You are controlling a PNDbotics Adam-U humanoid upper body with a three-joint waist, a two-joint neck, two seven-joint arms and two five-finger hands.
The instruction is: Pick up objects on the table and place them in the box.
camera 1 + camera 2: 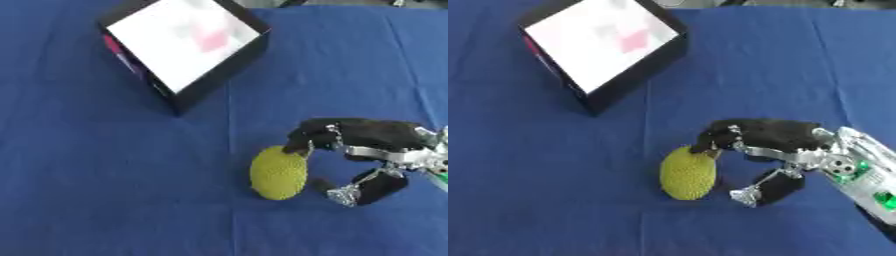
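Observation:
A yellow-green bumpy oval fruit (278,173) lies on the blue cloth a little right of centre. My right hand (776,145) comes in from the right edge, right beside the fruit. Its fingers (302,137) curve over the fruit's top right and touch it, while the thumb (343,192) sits just off the fruit's lower right side; the fruit rests on the cloth. The black box (219,70) with a white inside stands tilted at the upper left, a pink thing (213,39) blurred inside it. My left hand is out of sight.
Blue cloth (96,190) covers the whole table, with fold lines running through it. A coloured strip (118,50) shows on the box's left outer wall.

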